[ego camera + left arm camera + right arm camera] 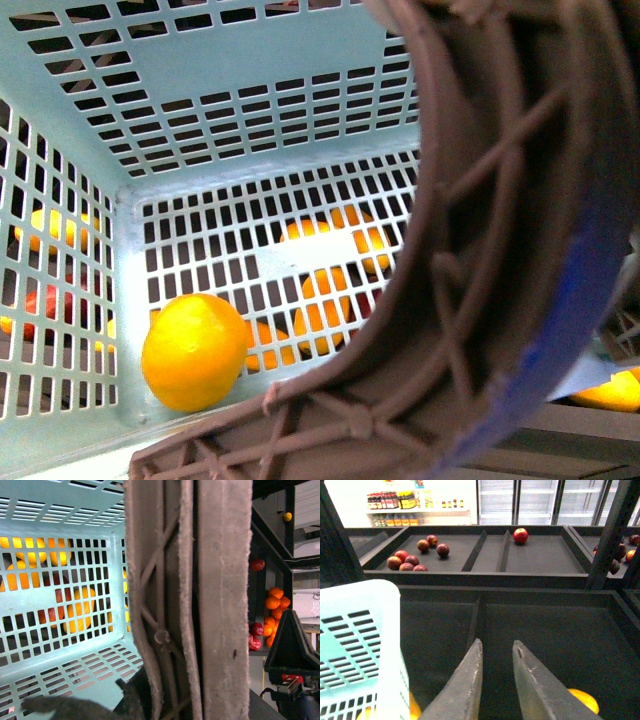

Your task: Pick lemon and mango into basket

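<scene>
The right tool (497, 647) hangs over a dark shelf tray (560, 630). Its two fingers (465, 690) stand narrowly apart with nothing between them. The tray floor ahead of the tips is bare up to its far wall. A low divider (476, 620) runs from that wall toward the tool. At the tray's near edge an orange (584, 699) shows partly from behind one finger. The basket (360, 625) stands just beside the tool, with its rim corner rising above the tray's near side.

On the next shelf up, a long tray (540, 555) is split into compartments. One holds a single red apple (520, 535) near its far wall. Another holds a loose cluster of dark red fruits (407, 560) in its corner.

The front view looks straight into the basket from very close. The lemon (193, 350) lies inside it, tucked into a corner where two slotted walls meet. More oranges (325, 310) show outside, through the wall slots. The brown handle (500, 200) arcs across that view and hides that side of the basket's inside.

In the left wrist view the handle fills the middle from edge to edge. The left tool (125, 702) shows only as a dark blurred shape by the handle. I cannot tell whether it is wide, narrow or gripping.
</scene>
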`<state>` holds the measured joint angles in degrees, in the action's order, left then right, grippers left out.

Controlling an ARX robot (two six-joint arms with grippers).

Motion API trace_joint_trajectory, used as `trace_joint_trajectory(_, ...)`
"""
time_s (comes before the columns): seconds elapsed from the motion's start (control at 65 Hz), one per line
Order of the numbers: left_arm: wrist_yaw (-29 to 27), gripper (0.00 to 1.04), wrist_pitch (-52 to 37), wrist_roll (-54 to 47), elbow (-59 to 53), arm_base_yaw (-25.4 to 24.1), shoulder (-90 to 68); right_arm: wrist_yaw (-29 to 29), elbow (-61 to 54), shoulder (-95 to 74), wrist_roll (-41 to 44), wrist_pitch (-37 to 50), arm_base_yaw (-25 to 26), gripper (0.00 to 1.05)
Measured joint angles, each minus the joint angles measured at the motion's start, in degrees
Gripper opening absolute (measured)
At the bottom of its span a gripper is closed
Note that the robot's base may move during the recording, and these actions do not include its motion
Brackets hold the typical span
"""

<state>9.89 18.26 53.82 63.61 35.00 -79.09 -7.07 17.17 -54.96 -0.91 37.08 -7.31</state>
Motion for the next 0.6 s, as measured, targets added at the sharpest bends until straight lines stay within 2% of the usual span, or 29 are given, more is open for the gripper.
trace_joint_trajectory(0.062,0.0,0.15,0.0,0.0,0.0,0.0,0.0,0.6,-1.5,1.4,0.4,0.1,0.4,0.02)
trace_joint_trajectory(0.292,0.0,0.15,0.0,0.0,0.0,0.0,0.0,2.5,-7.0,7.6,0.6,-0.4,2.6,0.02)
trace_joint_trajectory(0.338,0.0,0.15,0.0,0.0,0.0,0.0,0.0,5.5,-7.8,8.9,0.6,-0.8,4.3,0.02)
trace_joint_trajectory(0.415,0.0,0.15,0.0,0.0,0.0,0.0,0.0,6.7,-9.0,10.8,0.6,-1.6,6.4,0.02)
trace_joint_trajectory(0.6,-0.2,0.15,0.0,0.0,0.0,0.0,0.0,7.0,-9.6,11.9,0.7,-1.7,7.1,0.29)
